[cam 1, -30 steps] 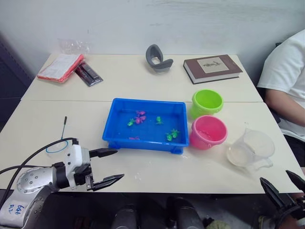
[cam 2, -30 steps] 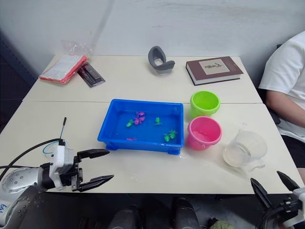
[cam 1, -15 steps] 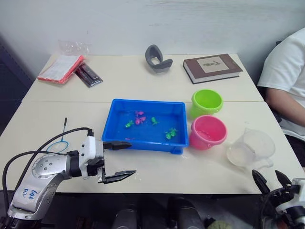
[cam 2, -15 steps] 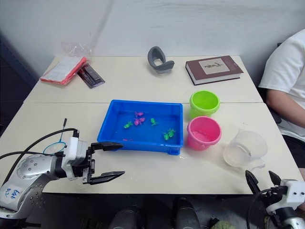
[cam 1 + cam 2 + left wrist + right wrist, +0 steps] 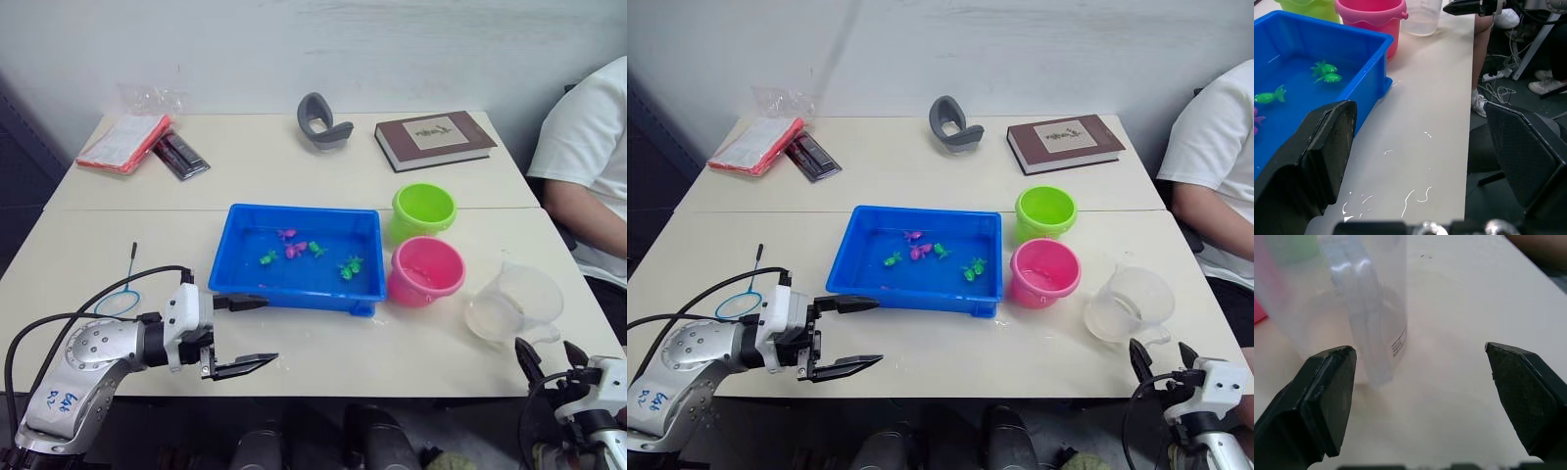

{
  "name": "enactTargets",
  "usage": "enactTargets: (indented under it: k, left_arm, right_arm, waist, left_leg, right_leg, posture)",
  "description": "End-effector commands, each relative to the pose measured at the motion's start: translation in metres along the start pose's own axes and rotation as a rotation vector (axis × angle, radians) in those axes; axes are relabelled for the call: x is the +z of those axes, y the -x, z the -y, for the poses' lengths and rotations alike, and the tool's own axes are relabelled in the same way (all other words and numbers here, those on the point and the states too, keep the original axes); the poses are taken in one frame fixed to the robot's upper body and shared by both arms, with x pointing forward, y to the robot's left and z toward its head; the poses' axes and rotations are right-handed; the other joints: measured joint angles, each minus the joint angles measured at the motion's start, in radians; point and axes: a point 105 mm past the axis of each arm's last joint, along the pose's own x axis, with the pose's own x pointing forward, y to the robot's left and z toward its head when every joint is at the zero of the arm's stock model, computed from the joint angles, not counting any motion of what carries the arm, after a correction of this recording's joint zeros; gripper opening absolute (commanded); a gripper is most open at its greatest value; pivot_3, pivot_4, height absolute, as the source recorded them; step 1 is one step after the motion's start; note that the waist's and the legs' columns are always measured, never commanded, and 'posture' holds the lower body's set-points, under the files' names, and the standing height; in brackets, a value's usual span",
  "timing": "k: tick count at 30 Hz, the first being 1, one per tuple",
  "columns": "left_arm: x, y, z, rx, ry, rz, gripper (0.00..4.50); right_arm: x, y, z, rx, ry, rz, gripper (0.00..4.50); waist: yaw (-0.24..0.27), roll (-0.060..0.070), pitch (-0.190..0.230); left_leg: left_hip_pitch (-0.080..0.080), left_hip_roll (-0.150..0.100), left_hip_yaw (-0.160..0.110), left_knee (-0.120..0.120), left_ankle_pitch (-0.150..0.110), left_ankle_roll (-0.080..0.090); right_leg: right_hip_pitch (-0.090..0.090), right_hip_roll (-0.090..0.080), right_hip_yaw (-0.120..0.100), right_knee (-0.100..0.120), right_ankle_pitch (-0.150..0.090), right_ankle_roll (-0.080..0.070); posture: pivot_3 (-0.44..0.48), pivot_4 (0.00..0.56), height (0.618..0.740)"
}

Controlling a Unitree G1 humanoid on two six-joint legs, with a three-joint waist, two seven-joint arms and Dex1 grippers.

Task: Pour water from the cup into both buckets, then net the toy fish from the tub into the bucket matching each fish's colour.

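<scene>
Net [image 5: 118,302] flat on table, beside spread-fingered left gripper [image 5: 243,334]

The person [image 5: 588,176] at the right is cut off by the picture's edge, with just a white sleeve and a forearm in view. In the left wrist view the green bucket [image 5: 1305,6] is cropped to its lower part, and the cup [image 5: 1421,17] loses its top. The blue tub [image 5: 1312,73] runs off that picture's side. In the right wrist view the cup [image 5: 1352,298] is blurred and cropped. The tiny fish [image 5: 294,250] show colour and, in the left wrist view, some tails and fins.
</scene>
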Motion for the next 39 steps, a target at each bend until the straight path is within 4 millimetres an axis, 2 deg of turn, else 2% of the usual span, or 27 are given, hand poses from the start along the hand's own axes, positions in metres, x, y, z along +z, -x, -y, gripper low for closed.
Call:
enactTargets:
  k: [1,7,12,18,21,28,29,36,39]
  left_arm:
    - [0.005,-0.003,0.002,-0.008,-0.025,0.016,4.47]
    - [0.005,-0.004,0.001,-0.005,-0.030,0.020,4.47]
    - [0.005,-0.006,0.000,0.001,-0.033,0.027,4.47]
    - [0.004,-0.005,0.002,0.007,-0.031,0.025,4.47]
    - [0.003,-0.004,0.002,0.011,-0.029,0.023,4.50]
    - [0.003,-0.004,0.003,0.011,-0.026,0.019,4.50]
    - [0.002,-0.004,0.003,0.011,-0.025,0.018,4.50]
    - [0.003,-0.002,0.004,0.018,-0.022,0.021,4.50]
    - [0.013,-0.002,-0.004,0.058,-0.004,0.092,4.50]
  right_arm:
    - [0.012,0.002,0.014,-0.087,0.000,0.066,4.50]
    - [0.014,-0.006,0.010,-0.102,-0.007,0.081,4.50]
    - [0.019,-0.013,0.015,-0.156,-0.019,0.107,4.50]
    - [0.021,-0.022,0.008,-0.150,-0.040,0.115,4.50]
    - [0.024,-0.031,0.001,-0.140,-0.057,0.131,3.66]
    - [0.032,-0.045,-0.009,-0.130,-0.105,0.169,0.16]
    - [0.033,-0.046,-0.010,-0.132,-0.111,0.174,0.03]
    - [0.047,-0.052,-0.012,-0.118,-0.105,0.205,0.03]
    - [0.080,-0.056,-0.014,-0.077,-0.057,0.270,0.03]
  waist:
    - [0.000,0.000,0.000]
    - [0.000,0.000,0.000]
    - [-0.002,0.000,0.000]
    - [-0.002,0.000,0.000]
    - [-0.004,0.000,0.000]
    - [-0.003,0.000,0.000]
    - [-0.003,0.000,0.000]
    - [-0.002,0.000,0.000]
    - [-0.002,0.003,0.002]
  left_leg:
    - [0.000,0.000,0.000,-0.001,0.000,0.000]
    - [0.001,0.000,0.000,-0.001,0.000,0.000]
    - [0.001,0.000,0.001,-0.001,0.000,0.000]
    - [0.001,0.000,0.001,-0.002,0.000,0.000]
    - [0.002,0.000,0.002,-0.002,0.000,0.000]
    - [0.001,0.001,0.002,-0.002,0.000,0.000]
    - [0.001,0.001,0.002,-0.002,0.000,0.000]
    - [0.001,0.001,0.002,-0.002,0.000,0.000]
    - [0.001,0.001,0.002,-0.002,0.000,0.000]
  right_leg:
    - [0.000,0.000,0.000,0.000,0.000,0.000]
    - [0.000,0.000,0.001,0.000,0.000,0.000]
    - [0.000,0.000,0.001,0.000,0.000,0.000]
    - [0.000,0.000,0.002,0.000,0.000,0.000]
    - [0.000,0.000,0.002,0.000,0.000,0.000]
    - [0.000,0.000,0.002,0.000,0.000,0.000]
    - [0.000,0.000,0.002,0.000,0.000,0.000]
    - [0.000,0.000,0.002,-0.001,0.000,0.000]
    - [0.000,0.000,0.002,-0.001,0.000,0.000]
  posture:
    - [0.000,0.150,0.740]
    - [0.000,0.150,0.740]
    - [0.000,0.150,0.740]
    - [0.000,0.150,0.740]
    - [0.000,0.150,0.740]
    - [0.000,0.150,0.740]
    - [0.000,0.150,0.740]
    - [0.000,0.150,0.740]
    - [0.000,0.150,0.740]
